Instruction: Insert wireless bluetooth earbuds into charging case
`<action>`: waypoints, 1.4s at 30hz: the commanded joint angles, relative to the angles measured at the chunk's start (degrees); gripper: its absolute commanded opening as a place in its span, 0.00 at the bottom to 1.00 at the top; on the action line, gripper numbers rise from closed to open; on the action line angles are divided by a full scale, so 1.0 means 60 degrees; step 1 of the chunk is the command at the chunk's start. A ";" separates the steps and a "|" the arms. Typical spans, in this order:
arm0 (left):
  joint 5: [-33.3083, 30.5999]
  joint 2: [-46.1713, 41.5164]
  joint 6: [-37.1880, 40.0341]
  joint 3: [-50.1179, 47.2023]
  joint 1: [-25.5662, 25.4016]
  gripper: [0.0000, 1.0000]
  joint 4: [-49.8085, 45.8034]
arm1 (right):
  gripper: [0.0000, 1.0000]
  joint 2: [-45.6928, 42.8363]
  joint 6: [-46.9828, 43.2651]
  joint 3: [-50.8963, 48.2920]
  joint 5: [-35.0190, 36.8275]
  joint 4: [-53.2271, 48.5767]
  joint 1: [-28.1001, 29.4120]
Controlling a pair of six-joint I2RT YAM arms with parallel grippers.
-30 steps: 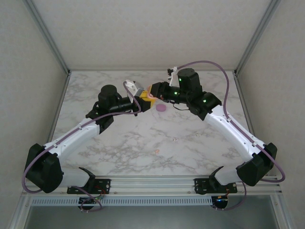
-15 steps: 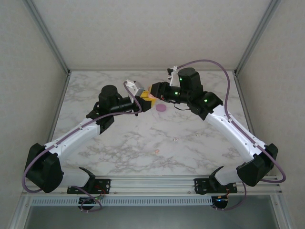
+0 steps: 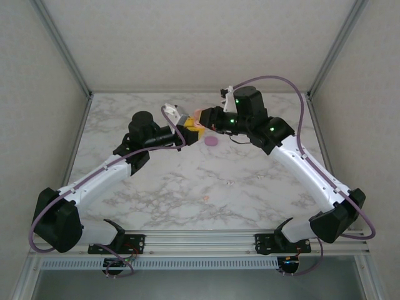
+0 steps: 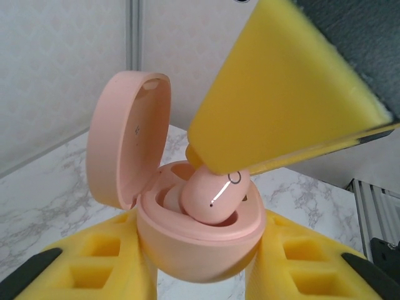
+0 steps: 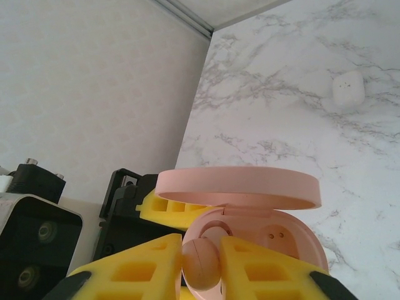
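While my left gripper is clamping the open charging case, I am easing the earbud, pinched in my right gripper, into its socket at a tilt.

A pink earbud sits tilted, half sunk in a well of the pink case, which stands open.

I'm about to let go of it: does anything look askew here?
The pink earbud, pinched by the right gripper, sits tilted, half sunk in its pocket in the open pink case, not yet seated. Nothing else looks odd.
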 commanded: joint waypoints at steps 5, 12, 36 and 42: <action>0.0331 -0.0231 0.0313 0.0299 -0.0085 0.25 0.0274 | 0.22 0.0337 0.0080 0.0378 -0.0723 -0.0245 0.0103; 0.0748 -0.0424 0.0877 0.0348 -0.0034 0.25 -0.0265 | 0.21 0.0618 -0.0560 0.1194 -0.1811 -0.1340 -0.0135; 0.1823 -0.0323 0.0566 0.0721 0.0385 0.24 -0.0634 | 0.21 0.0280 -0.0662 0.0885 -0.4053 -0.1388 -0.0926; 0.1926 -0.0243 0.0465 0.0754 0.0376 0.25 -0.0605 | 0.22 0.0565 -0.0390 0.0815 -0.3812 -0.1075 -0.0937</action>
